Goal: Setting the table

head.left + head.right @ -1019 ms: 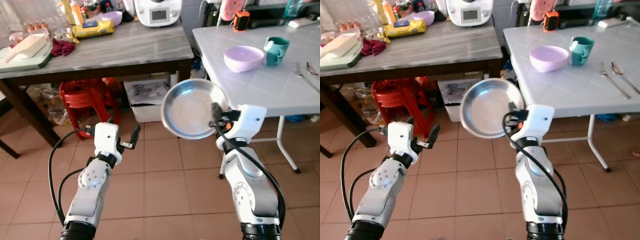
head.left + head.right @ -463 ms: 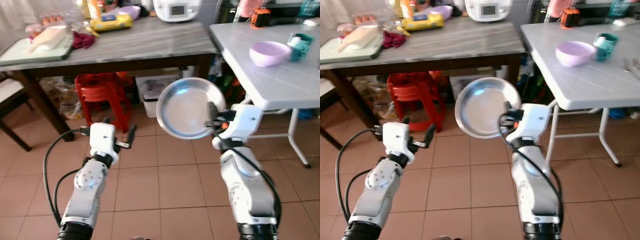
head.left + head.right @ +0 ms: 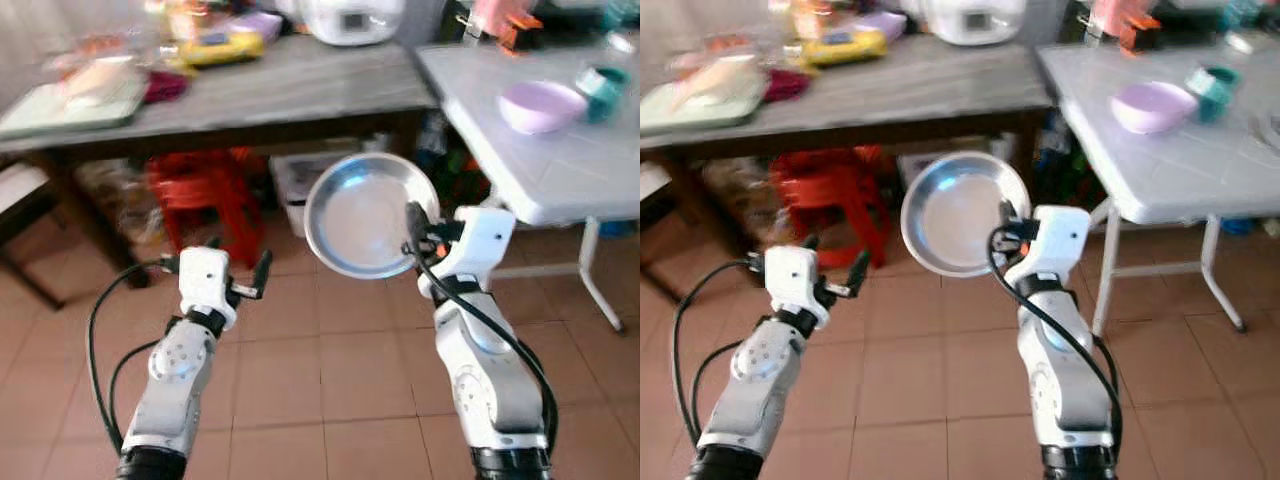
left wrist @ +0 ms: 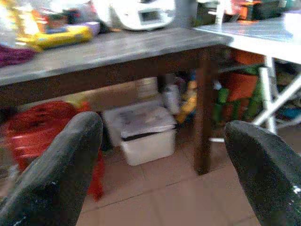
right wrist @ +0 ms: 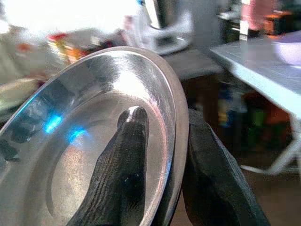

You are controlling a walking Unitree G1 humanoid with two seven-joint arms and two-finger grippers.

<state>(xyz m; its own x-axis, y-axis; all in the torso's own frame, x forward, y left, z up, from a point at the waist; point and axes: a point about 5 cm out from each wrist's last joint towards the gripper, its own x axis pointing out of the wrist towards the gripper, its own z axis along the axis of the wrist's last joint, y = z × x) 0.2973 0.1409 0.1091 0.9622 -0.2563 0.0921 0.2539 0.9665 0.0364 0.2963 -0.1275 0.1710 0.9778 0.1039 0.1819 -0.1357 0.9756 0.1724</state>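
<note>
Tiled floor (image 3: 330, 360) below, two desks above.
Right gripper (image 3: 411, 219) at frame centre, fingers clamped on the steel plate (image 3: 365, 215) rim, plate tilted upright; left gripper (image 3: 222, 264) lower left, fingers apart, holding nothing.

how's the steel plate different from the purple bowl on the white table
The steel plate is shiny metal, wide and shallow, held tilted in the air by its rim in the right end effector. The purple bowl is matte lilac, smaller and deeper, sitting upright on the white table. Both are round and look empty.

Head stereo downward; wrist cameras close-up.
</note>
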